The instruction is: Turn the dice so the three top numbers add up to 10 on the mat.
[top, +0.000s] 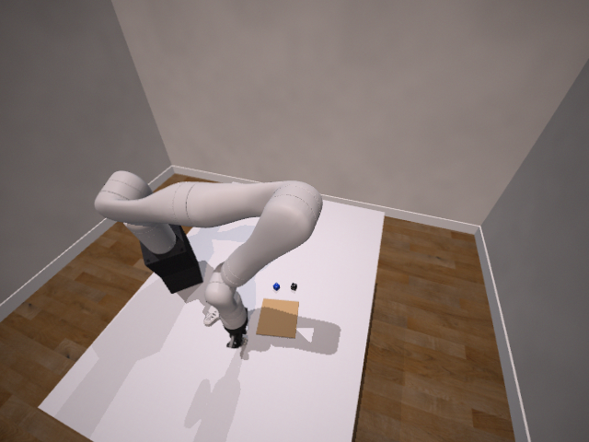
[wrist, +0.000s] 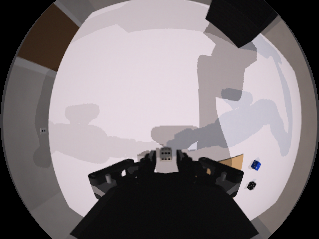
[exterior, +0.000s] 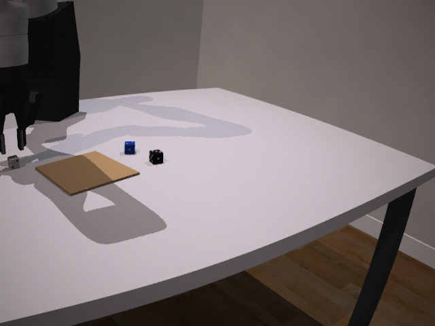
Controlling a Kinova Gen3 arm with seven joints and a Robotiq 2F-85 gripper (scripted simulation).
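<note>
- one gripper (top: 236, 343) (exterior: 13, 149) (wrist: 165, 156), at left in the exterior view, fingers parted, gripping nothing.
- i count three dice: one white die (exterior: 13, 161) (wrist: 166, 153) below the fingertips, one blue (top: 276, 286) (exterior: 129, 147) (wrist: 256, 165) and one black (top: 294, 286) (exterior: 155, 156) (wrist: 251, 185), left of centre.
- one mat (top: 277, 319) (exterior: 87, 172) (wrist: 234, 161), lower left.

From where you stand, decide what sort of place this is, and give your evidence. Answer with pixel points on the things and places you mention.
Probably a robotics test room: a robot arm (top: 213, 202) mounted beside a white table (top: 304, 394) (exterior: 281, 196), small dice set near a tan mat (top: 276, 328) (exterior: 70, 178), and plain grey walls.
</note>
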